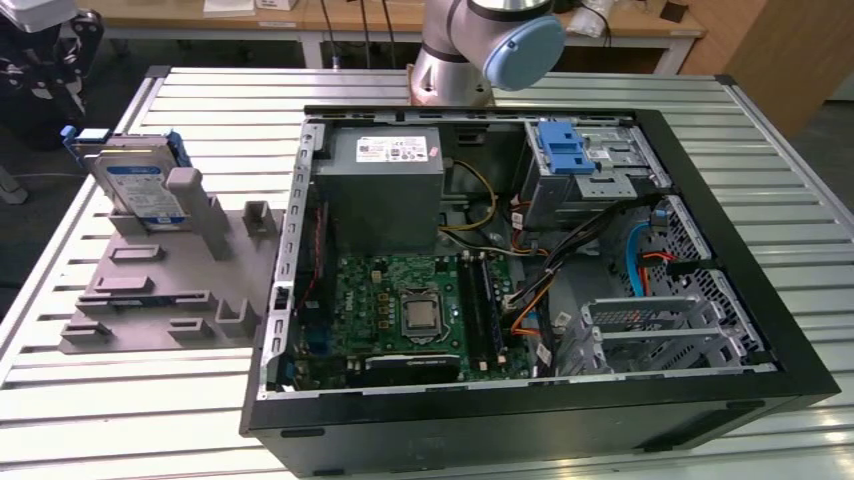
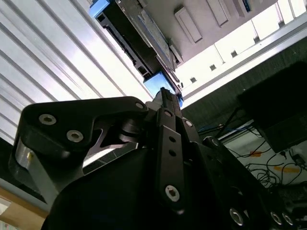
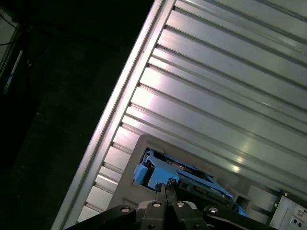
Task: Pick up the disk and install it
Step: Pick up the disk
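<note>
In the exterior view we see the disk (image 1: 140, 190) standing on edge in a grey fixture (image 1: 147, 290) on the slatted tabletop (image 1: 134, 420), toward the exterior view's left. Beside it, on the exterior view's right, lies an open computer case (image 1: 534, 425) with its power supply (image 1: 380, 180), motherboard (image 1: 400, 310) and a metal drive bay (image 1: 587, 175) showing. The arm (image 1: 474, 45) rises behind the case.

In the second wrist view we look along the black end effector (image 2: 165, 96). It points at the blue corner of the disk (image 2: 144, 36), close to it, though we cannot tell whether it touches. The fixture (image 2: 201, 19) lies beyond.

In the first wrist view the end effector (image 3: 166, 188) is narrow, its two tips pressed together with nothing between them. The disk's blue carrier (image 3: 158, 175) sits just past the tips, above the tabletop (image 3: 216, 86).
</note>
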